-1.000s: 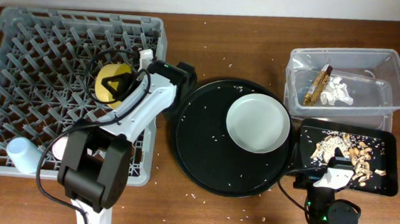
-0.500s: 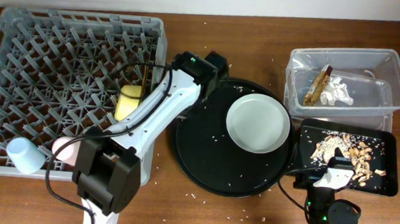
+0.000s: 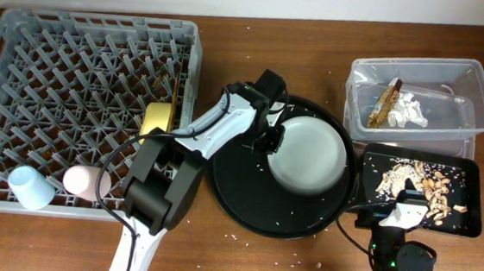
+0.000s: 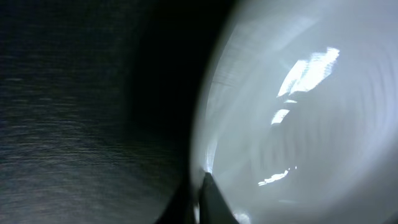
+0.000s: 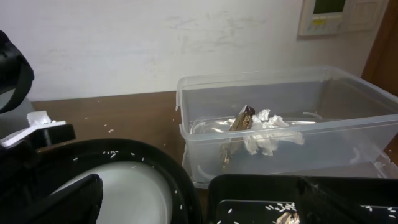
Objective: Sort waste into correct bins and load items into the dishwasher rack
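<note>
The left tool [image 3: 271, 139] sits at the left rim of the pale grey-green round plate [image 3: 314, 154], mid-frame overhead. Its wrist view shows it nearly shut on the rim. The plate lies flat on the large round black tray [image 3: 245, 201]. A shallow pinch on that glossy rim may slip, dropping the plate short of the grey pegged plastic dishwasher rack [image 3: 104, 18] at left.

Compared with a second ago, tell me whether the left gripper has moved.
Yes. The left gripper swung right, off the dishwasher rack, to the left edge of the plate on the round black tray.
</note>
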`<state>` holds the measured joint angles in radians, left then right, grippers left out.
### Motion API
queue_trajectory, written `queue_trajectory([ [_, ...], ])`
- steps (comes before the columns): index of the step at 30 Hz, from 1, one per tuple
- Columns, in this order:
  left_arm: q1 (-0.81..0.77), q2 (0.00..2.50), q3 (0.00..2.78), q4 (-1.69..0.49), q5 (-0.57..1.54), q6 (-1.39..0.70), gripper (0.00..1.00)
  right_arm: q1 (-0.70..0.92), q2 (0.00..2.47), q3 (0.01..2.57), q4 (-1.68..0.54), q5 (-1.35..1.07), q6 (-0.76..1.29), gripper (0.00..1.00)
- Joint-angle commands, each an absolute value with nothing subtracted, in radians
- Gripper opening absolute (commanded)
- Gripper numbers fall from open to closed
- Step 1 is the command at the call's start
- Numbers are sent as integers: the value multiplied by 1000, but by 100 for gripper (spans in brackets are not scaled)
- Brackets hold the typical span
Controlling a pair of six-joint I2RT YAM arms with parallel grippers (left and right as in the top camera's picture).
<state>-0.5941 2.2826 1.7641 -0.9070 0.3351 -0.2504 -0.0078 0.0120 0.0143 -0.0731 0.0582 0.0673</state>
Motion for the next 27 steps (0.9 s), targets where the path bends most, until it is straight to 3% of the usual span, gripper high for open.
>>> queue_trajectory([
  [1,-549,2276,1878,-1044,343,-253,0,-14,6,6,-75,56,59,98],
  [5,-367,2141,2193,-1391,19,-252,0,-14,6,6,-75,56,59,98],
  [7,-292,2081,2311,-1539,-287,-253,0,-14,6,6,-75,56,59,99],
  [8,-250,2038,2358,-1620,-551,-253,0,-14,6,6,-75,56,59,98],
  [12,-174,1970,2361,-1681,-920,-298,0,-14,6,6,-75,56,59,99],
  [15,-133,1971,2313,-1629,-1000,-299,0,-14,6,6,-75,56,59,99],
  [19,-97,1971,2045,-1499,-1054,-374,0,-14,6,6,-75,56,60,98],
  [27,-112,1971,1824,-1343,-1014,-373,0,-14,6,6,-75,56,59,98],
])
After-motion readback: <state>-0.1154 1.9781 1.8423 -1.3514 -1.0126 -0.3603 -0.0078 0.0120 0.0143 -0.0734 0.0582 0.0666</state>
